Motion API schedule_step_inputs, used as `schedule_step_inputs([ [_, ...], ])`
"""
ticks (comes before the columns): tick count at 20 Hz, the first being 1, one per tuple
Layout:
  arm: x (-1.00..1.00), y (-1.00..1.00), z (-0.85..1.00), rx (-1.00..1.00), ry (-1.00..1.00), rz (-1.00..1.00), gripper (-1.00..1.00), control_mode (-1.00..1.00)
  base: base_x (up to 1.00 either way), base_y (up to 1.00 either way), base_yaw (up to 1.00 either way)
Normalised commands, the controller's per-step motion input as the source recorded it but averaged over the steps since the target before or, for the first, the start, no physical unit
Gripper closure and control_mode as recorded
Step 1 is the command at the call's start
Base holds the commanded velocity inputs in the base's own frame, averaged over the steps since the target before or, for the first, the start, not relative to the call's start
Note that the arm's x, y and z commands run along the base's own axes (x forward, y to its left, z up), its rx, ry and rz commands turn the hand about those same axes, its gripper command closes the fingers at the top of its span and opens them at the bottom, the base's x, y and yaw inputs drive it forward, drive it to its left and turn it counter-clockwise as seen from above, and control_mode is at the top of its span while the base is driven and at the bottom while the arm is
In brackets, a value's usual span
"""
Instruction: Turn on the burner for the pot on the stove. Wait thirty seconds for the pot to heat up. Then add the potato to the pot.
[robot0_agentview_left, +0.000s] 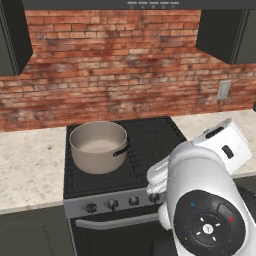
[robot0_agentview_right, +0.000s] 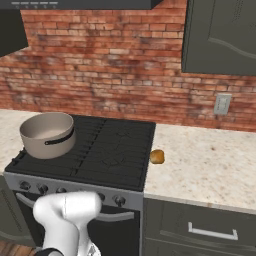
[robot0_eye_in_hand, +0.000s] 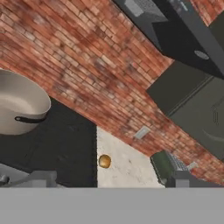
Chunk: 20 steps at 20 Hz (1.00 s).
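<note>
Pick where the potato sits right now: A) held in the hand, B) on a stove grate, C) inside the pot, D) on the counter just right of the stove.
D. The potato lies on the light counter beside the stove's right edge, well apart from the pot on the front left burner; the hand view shows it the same way.

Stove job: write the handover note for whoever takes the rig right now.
Hand: in front of the stove, near the knob strip; whether it is open or shut cannot be told.
Pot: empty, on the stove's left front grate.
Potato: on the counter just right of the stove, untouched.
Done: nothing visible, no flame seen.
Left: turn the burner knob, wait, put the potato in.
</note>
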Motion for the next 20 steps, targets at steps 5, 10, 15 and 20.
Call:
schedule_step_inputs([
  [5,0.24,-0.14,0.00,0.01,0.35,-0.01,-1.00,-1.00,0.00,0.00,0.00],
  [10,0.02,0.00,0.00,0.00,0.05,0.00,-1.00,-1.00,0.00,0.00,0.00],
  [15,-0.02,-0.02,0.00,0.00,0.00,0.00,-1.00,-1.00,0.00,0.00,0.00],
  [20,-0.19,-0.23,0.06,0.04,-0.05,-0.01,-1.00,-1.00,0.00,0.00,0.00],
])
